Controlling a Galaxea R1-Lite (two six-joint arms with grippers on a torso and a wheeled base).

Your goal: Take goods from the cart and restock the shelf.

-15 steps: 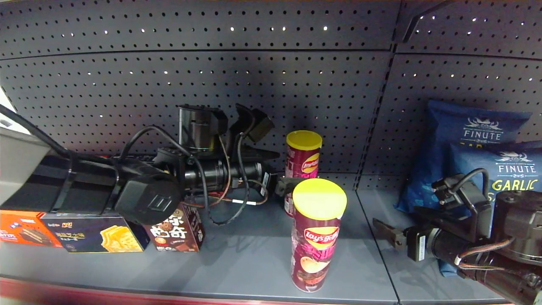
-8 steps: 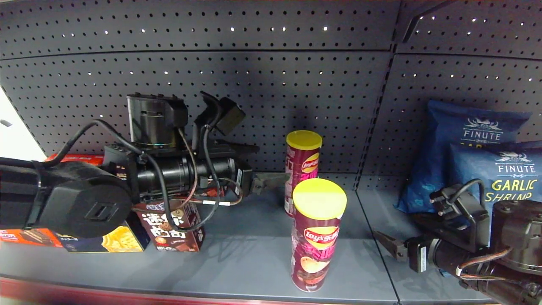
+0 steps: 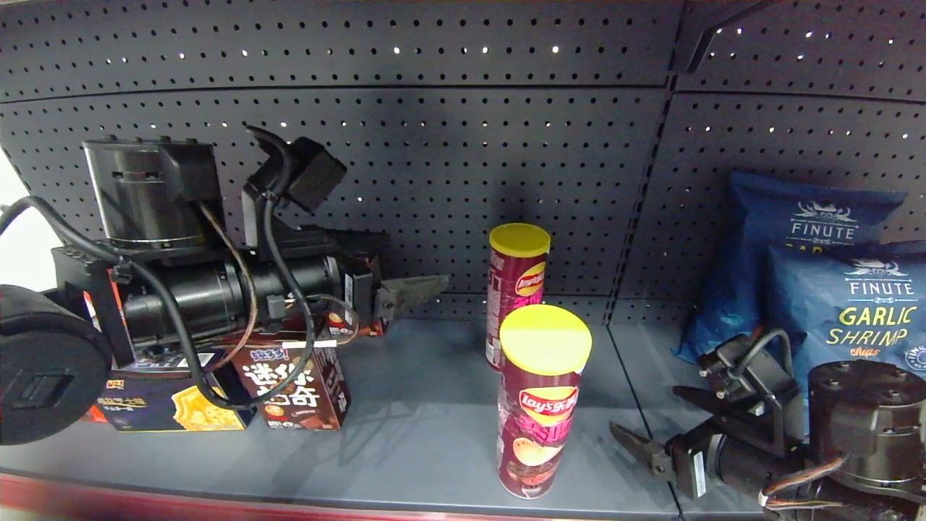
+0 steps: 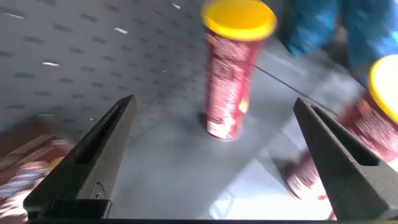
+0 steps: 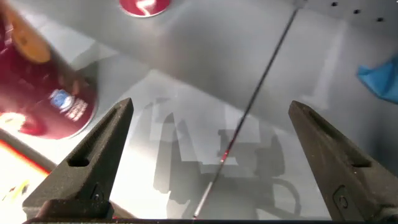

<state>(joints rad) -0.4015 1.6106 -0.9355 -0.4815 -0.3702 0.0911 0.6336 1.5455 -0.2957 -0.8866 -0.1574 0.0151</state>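
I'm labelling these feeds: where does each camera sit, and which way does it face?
Head view: on the robot's head, facing forward and down at the shelf; the left gripper shows on the left, the right gripper low on the right.
Left wrist view: on the left wrist, facing out between its open fingers at the rear can.
Right wrist view: on the right wrist, facing the shelf floor between its open fingers.
Shared: head and left wrist views both show both cans.

boxes [image 3: 296, 391]: partly behind left arm [image 3: 217, 297] | front can [image 4: 368, 121]: cut off, blurred
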